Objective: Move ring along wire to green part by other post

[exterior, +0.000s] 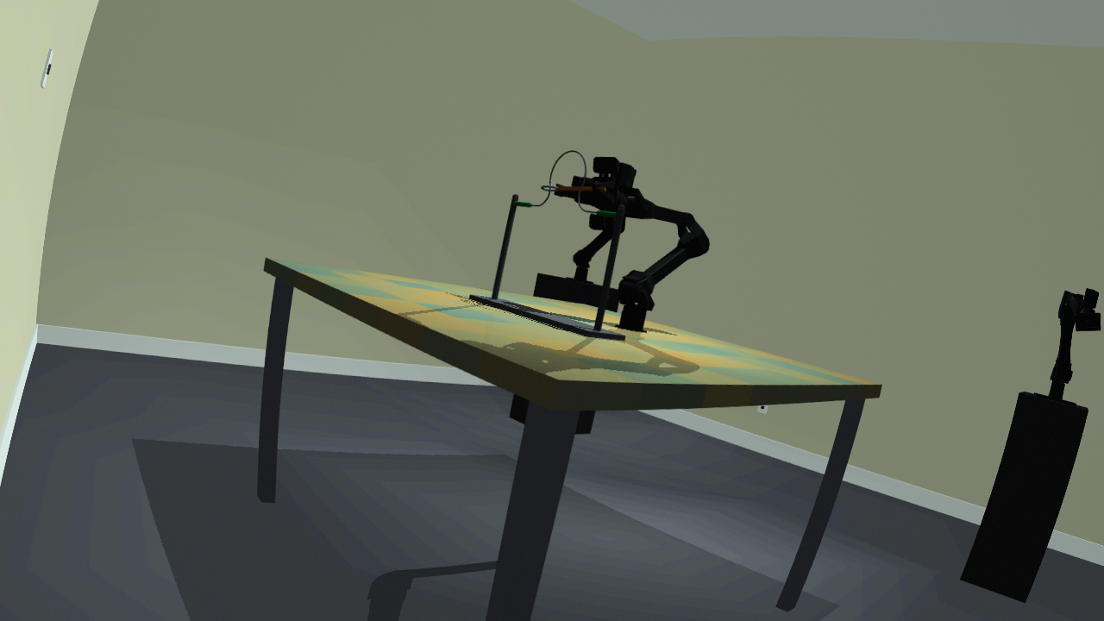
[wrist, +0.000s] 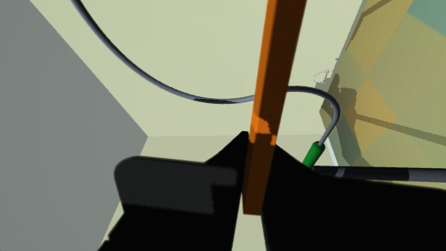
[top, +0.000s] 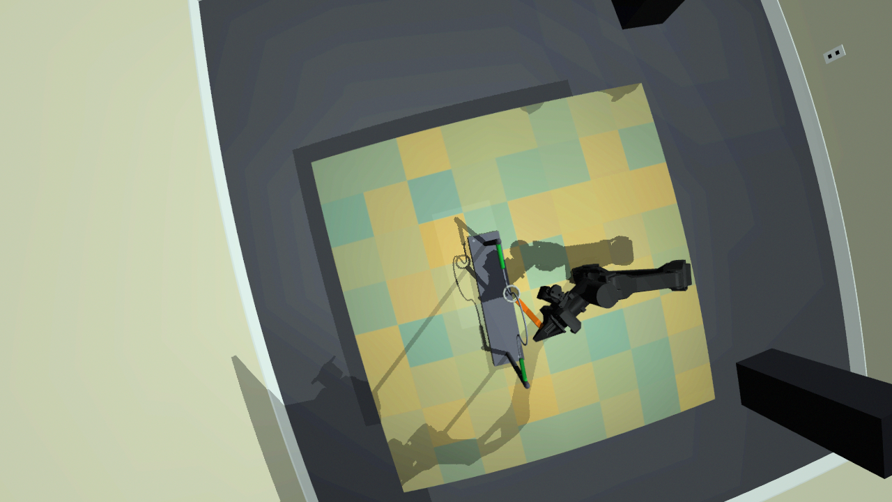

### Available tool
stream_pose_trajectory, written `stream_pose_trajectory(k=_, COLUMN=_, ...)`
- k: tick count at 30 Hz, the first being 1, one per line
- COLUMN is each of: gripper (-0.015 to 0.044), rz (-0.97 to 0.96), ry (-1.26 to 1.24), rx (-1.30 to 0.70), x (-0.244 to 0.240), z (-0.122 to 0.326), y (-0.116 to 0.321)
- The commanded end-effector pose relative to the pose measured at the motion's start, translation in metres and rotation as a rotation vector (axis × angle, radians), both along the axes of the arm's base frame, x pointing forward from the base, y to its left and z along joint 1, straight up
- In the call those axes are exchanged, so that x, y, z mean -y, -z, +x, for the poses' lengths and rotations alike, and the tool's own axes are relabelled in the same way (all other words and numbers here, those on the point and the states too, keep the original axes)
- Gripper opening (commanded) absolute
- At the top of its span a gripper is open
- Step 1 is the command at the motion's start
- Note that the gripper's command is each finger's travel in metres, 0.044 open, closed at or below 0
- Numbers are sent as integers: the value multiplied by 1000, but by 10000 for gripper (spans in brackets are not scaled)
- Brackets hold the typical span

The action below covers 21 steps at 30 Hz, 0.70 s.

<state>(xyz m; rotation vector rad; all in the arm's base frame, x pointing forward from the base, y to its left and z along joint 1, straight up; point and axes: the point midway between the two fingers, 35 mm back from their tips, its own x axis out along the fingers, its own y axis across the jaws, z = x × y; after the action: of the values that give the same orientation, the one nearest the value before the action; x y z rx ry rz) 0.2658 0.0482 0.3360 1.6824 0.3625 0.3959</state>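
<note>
My gripper (top: 539, 325) (exterior: 594, 187) (wrist: 250, 138) is shut on the orange handle (top: 527, 309) (exterior: 573, 187) (wrist: 275, 70), high above the grey base plate (top: 493, 328) (exterior: 540, 312). The ring (top: 504, 293) (exterior: 544, 187) sits around the thin grey wire (exterior: 568, 152) (wrist: 157, 81) between the two posts (exterior: 503, 254) (exterior: 608, 270), nearer the far post's green part (top: 500, 254) (exterior: 523, 204). The other green part (top: 523, 369) (exterior: 607, 214) (wrist: 313, 154) is close beside my fingers in the wrist view. The ring itself is out of the wrist view. I cannot tell whether ring and wire touch.
The wire stand is on a checkered table (top: 624, 187) (exterior: 694, 378). My arm reaches in from its base (top: 677, 275) (exterior: 632, 309) at the table's right. A black pillar (top: 810, 399) (exterior: 1023, 494) stands on the floor beyond the table, and another (top: 642, 12) at the top.
</note>
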Motion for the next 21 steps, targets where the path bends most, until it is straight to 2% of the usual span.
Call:
stream_pose_trajectory(k=1, gripper=-150, rz=43, ry=-4, rx=6, x=2, z=0, y=-12)
stream_pose_trajectory(k=9, gripper=-150, rz=57, ry=-5, rx=3, x=5, z=0, y=-21)
stream_pose_trajectory(k=21, gripper=-150, rz=-47, ry=-5, rx=-6, x=6, z=0, y=-22)
